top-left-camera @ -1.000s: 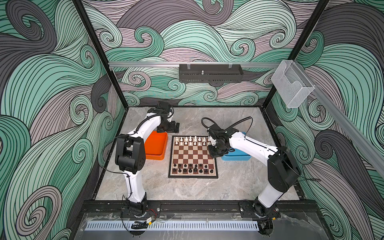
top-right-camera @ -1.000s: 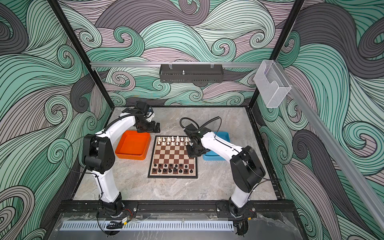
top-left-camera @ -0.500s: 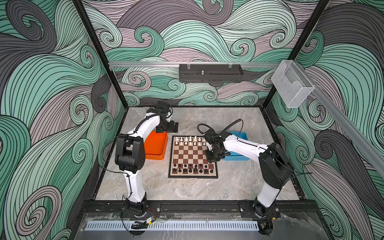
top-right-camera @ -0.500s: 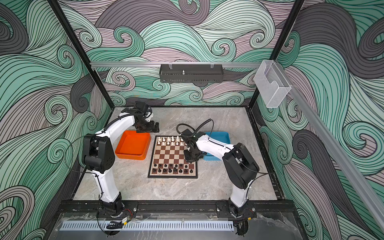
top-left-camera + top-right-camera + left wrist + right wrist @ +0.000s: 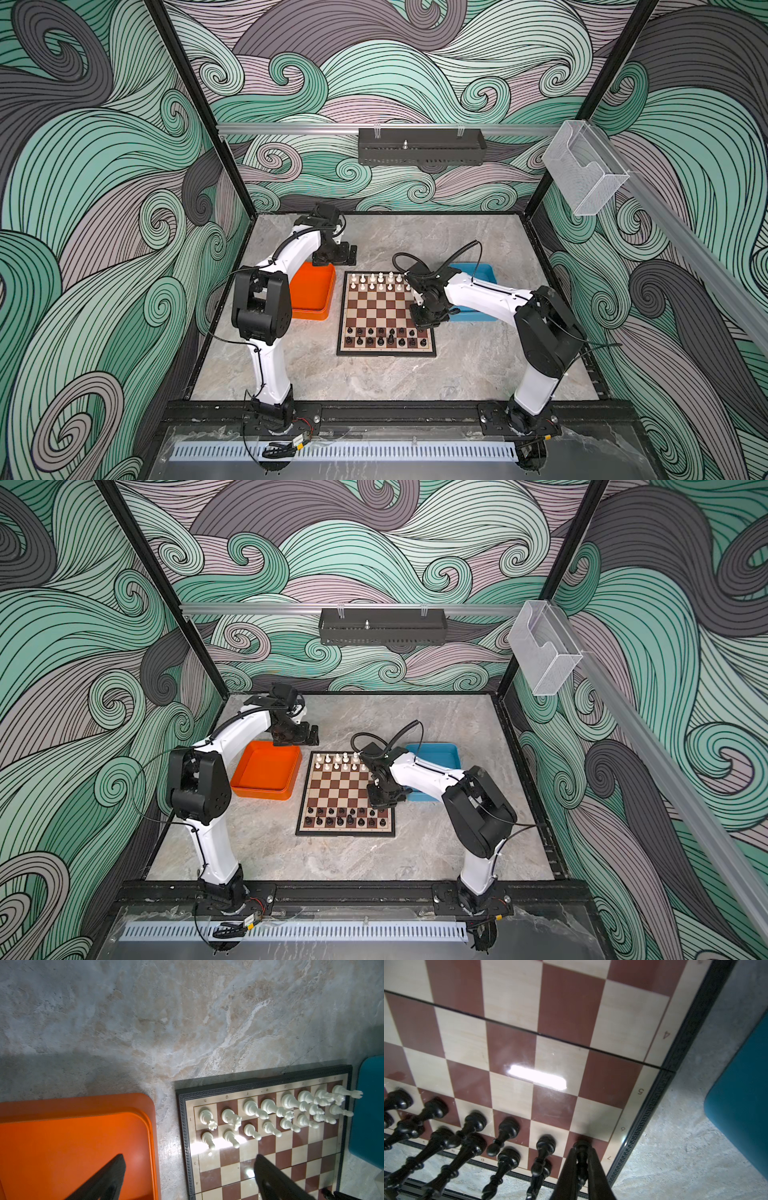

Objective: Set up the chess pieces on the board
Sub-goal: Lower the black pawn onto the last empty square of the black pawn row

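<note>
Right fingers (image 5: 596,1169) are clamped on a black piece (image 5: 581,1154) standing at the board (image 5: 512,1043) edge square beside the printed "7". Digits 4, 5 and 6 run along that border. Left fingers (image 5: 104,1180) are spread wide and empty, straddling the gap between the orange tray (image 5: 62,1136) and the board, where the letters h and g are legible.

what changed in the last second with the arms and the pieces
The right gripper, shut on a black pawn, moved along the board's right edge from beside the white pieces toward the black rows; the pawn is now at the right-end pawn square. The left gripper stayed open by the orange tray, and the placed pieces did not move.
</note>
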You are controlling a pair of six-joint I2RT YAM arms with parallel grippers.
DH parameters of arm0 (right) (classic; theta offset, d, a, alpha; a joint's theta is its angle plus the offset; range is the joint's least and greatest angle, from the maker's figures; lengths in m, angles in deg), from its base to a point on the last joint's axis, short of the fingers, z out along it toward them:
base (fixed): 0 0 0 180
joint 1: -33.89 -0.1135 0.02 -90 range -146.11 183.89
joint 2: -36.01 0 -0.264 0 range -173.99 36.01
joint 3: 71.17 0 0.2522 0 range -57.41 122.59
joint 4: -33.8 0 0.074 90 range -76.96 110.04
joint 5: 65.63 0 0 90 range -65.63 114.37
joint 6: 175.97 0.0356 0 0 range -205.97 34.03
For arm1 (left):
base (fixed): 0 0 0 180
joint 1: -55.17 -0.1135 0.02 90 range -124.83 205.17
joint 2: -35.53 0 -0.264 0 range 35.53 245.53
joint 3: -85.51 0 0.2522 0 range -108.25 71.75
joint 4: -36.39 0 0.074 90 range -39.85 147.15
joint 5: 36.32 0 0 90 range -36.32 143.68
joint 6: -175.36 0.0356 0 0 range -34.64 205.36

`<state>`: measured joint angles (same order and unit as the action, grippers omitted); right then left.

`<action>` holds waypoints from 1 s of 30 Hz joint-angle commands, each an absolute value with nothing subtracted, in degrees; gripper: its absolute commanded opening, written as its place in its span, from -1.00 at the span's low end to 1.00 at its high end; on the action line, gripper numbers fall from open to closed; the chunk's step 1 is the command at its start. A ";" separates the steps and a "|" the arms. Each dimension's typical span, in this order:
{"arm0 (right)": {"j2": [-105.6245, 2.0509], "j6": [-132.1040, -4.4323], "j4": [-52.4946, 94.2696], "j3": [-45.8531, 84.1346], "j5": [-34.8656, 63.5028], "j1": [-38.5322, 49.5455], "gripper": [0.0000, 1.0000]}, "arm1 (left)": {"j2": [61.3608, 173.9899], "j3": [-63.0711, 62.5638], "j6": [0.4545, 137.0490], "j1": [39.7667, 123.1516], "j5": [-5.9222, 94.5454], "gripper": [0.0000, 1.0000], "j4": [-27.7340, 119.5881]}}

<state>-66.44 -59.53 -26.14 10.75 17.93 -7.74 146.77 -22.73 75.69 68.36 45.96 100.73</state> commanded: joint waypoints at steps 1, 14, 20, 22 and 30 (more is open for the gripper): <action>-66.76 -58.20 -26.94 10.26 19.01 -8.12 -0.76 | 147.61 -24.67 75.16 68.09 45.56 0.97 102.45; -67.38 -58.28 -27.37 10.40 18.83 -8.21 -0.75 | 147.69 -24.62 75.21 68.08 45.42 0.97 102.47; -67.60 -58.30 -27.81 10.44 18.78 -8.30 -0.74 | 147.68 -24.70 75.16 68.04 45.42 0.97 102.42; -67.70 -58.28 -27.86 10.44 18.67 -8.30 -0.75 | 147.68 -24.67 75.16 68.04 45.36 0.98 102.43; -68.20 -58.22 -28.08 10.53 18.84 -8.65 -0.74 | 147.74 -24.78 75.18 68.09 45.24 0.97 102.45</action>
